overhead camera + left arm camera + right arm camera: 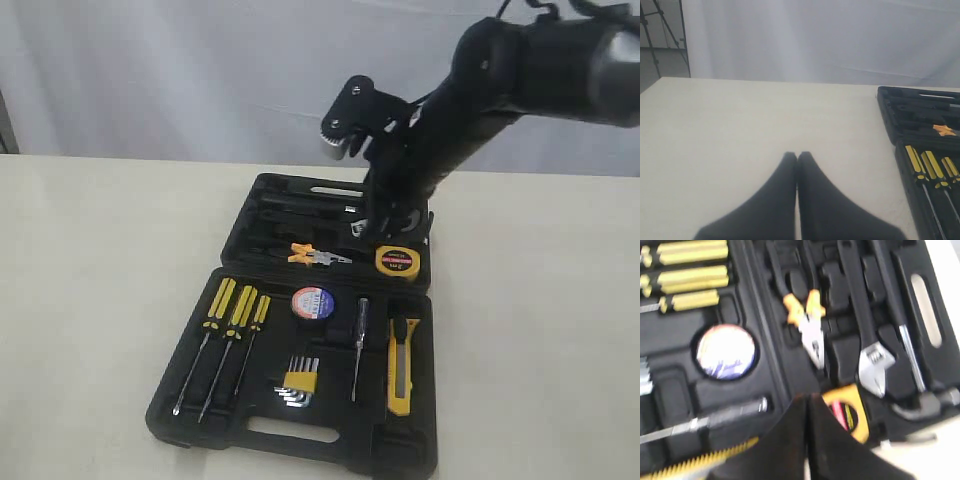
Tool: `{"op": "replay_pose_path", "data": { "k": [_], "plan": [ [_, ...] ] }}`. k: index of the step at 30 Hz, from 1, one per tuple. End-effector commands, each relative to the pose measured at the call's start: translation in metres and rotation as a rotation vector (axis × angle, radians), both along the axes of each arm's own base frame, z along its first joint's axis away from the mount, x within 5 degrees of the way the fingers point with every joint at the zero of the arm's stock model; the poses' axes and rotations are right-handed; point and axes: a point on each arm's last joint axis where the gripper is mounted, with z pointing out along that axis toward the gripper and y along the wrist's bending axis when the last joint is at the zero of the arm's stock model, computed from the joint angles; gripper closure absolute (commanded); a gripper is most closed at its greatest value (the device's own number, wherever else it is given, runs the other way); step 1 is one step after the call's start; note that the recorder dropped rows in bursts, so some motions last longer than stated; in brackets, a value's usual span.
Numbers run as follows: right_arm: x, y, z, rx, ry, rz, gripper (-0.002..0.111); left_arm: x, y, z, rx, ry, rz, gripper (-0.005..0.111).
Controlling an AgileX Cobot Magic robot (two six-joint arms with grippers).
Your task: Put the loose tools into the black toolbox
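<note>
The right fingers (pixel 780 450) hide part of the yellow tape measure (pixel 862 415), and the tape roll (pixel 726 351) is blurred.

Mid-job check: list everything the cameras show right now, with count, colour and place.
toolbox: one, black, open flat on the table
table: one, beige, under everything
utility knife: one, yellow, near half, right end
tape roll: one, black with white-red-blue label, near half, middle
tape measure: one, yellow, far half, right end
pliers: one, orange-and-black handles, far half, middle
screwdrivers: three, yellow-and-black handles, near half, left
hex key set: one, yellow clip, near half, middle
slim probe tool: one, dark, between tape roll and utility knife
adjustable wrench: one, black handle, silver head, far half
hammer: one, silver head, far half
left gripper: one, black, shut, over the table beside the toolbox
right gripper: one, black, shut, above the tape measure
</note>
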Motion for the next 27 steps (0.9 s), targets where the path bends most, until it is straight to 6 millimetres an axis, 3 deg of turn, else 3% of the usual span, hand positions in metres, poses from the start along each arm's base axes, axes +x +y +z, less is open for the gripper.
{"op": "replay_pose_path", "data": {
  "k": [1, 6, 9, 13, 18, 21, 27],
  "plan": [
    [-0.046, -0.010, 0.034, -0.058, -0.046, -0.001, 0.109, 0.000, 0.000, -0.001, -0.003, 0.000, -0.002, 0.107],
    [-0.089, -0.012, 0.071, -0.077, -0.147, 0.001, 0.109, 0.000, 0.000, -0.001, -0.001, 0.000, -0.002, 0.107],
    [-0.109, -0.008, 0.081, -0.077, -0.180, 0.011, 0.109, 0.000, 0.000, -0.001, -0.001, 0.000, -0.002, 0.107],
    [-0.126, 0.007, 0.080, -0.042, -0.206, 0.024, 0.109, 0.000, 0.000, -0.001, -0.004, 0.000, -0.002, 0.107],
    [-0.138, 0.048, 0.062, 0.083, -0.152, 0.011, 0.109, 0.000, 0.000, -0.001, -0.004, 0.000, -0.002, 0.107],
    [-0.143, 0.071, 0.064, 0.117, -0.170, 0.068, 0.109, 0.000, 0.000, -0.001, -0.004, 0.000, -0.002, 0.107],
    [-0.155, 0.100, 0.065, 0.211, -0.131, 0.070, 0.109, 0.000, 0.000, -0.001, -0.004, 0.000, -0.002, 0.107]
  ]
}}
